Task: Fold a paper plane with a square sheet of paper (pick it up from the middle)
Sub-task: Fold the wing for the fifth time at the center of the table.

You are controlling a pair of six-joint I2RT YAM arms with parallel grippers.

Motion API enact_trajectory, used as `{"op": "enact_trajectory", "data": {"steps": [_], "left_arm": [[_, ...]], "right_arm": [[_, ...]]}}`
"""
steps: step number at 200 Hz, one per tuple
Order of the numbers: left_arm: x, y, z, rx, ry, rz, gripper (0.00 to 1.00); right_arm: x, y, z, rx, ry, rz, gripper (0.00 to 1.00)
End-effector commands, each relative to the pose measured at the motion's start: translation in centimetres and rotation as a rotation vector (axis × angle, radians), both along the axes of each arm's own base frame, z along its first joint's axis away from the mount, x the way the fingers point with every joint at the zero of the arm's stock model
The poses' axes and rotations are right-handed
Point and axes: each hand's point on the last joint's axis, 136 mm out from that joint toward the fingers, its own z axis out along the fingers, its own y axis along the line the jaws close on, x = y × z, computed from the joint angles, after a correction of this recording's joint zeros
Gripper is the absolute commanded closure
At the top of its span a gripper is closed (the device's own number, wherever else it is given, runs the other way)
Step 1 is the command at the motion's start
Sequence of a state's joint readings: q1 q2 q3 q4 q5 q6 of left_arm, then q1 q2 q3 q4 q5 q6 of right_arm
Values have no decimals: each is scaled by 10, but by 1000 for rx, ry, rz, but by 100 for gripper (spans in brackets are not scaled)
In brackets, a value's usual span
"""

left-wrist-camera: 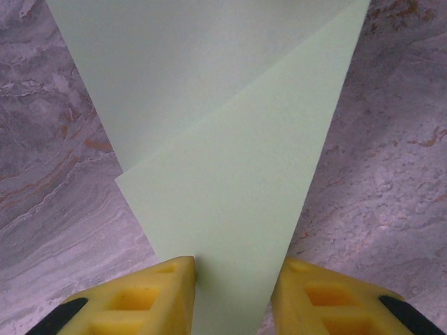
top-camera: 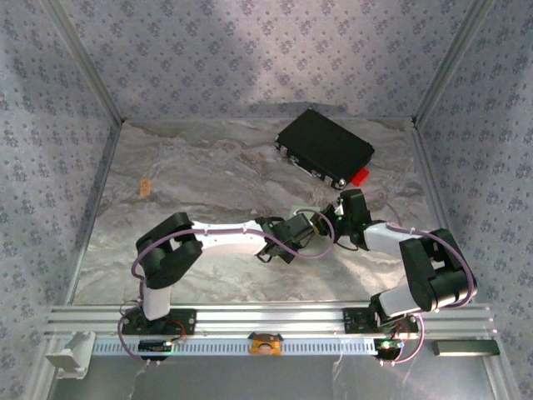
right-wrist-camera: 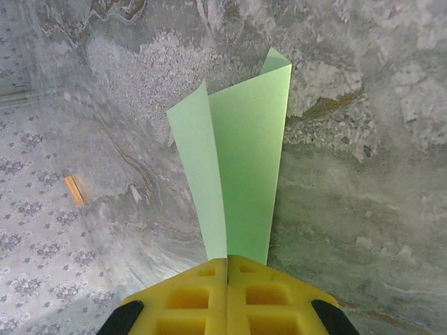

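The pale green sheet of paper [right-wrist-camera: 244,167] stands off the marbled table. It is folded along a lengthwise crease, and its two flaps spread apart toward the far end. My right gripper [right-wrist-camera: 227,259] is shut on its near end, with the yellow pads pressed together over the fold. In the left wrist view the same paper [left-wrist-camera: 230,160] shows one layer lapped diagonally over another and narrows toward the camera. My left gripper [left-wrist-camera: 234,269] is open, a yellow finger [left-wrist-camera: 150,296] on each side of that narrow end. I cannot tell whether the fingers touch it.
A black rectangular case [top-camera: 325,148] lies at the back right of the table, with a small red tab [top-camera: 360,176] at its near corner. A small tan piece [top-camera: 144,188] sits at the far left. Patterned walls enclose three sides.
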State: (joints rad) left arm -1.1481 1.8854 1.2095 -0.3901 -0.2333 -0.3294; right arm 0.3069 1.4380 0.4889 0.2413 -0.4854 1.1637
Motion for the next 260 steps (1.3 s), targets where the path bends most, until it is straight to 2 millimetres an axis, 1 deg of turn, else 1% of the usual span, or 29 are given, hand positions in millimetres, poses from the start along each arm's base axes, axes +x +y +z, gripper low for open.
{"op": "enact_trajectory", "data": {"steps": [1, 69, 138, 157, 178, 189, 206, 227, 243, 260], "left_arm": [[0, -2, -2, 21, -20, -12, 68], [-1, -4, -2, 18, -22, -17, 76], [1, -2, -2, 21, -30, -3, 83], [1, -1, -2, 19, -32, 6, 85], [2, 0, -3, 16, -35, 18, 87], [4, 1, -3, 11, -36, 34, 89], [5, 3, -4, -12, -20, 49, 89], [7, 6, -5, -60, 17, 76, 89], [8, 8, -4, -98, 43, 88, 89], [8, 8, -4, -140, 87, 97, 89]], "right_arm": [[6, 5, 9, 18, -15, 2, 100], [5, 4, 8, 16, -12, -2, 100], [6, 4, 10, 18, -17, 0, 99], [6, 3, 10, 13, -21, 2, 95], [4, -1, 11, -18, -27, 7, 87], [3, -8, 12, -50, -29, 1, 82], [-1, -23, 14, -104, -32, -15, 72], [-3, -39, 22, -147, -59, -33, 62], [-5, -48, 27, -175, -76, -44, 60], [-6, -52, 30, -191, -86, -52, 60]]}}
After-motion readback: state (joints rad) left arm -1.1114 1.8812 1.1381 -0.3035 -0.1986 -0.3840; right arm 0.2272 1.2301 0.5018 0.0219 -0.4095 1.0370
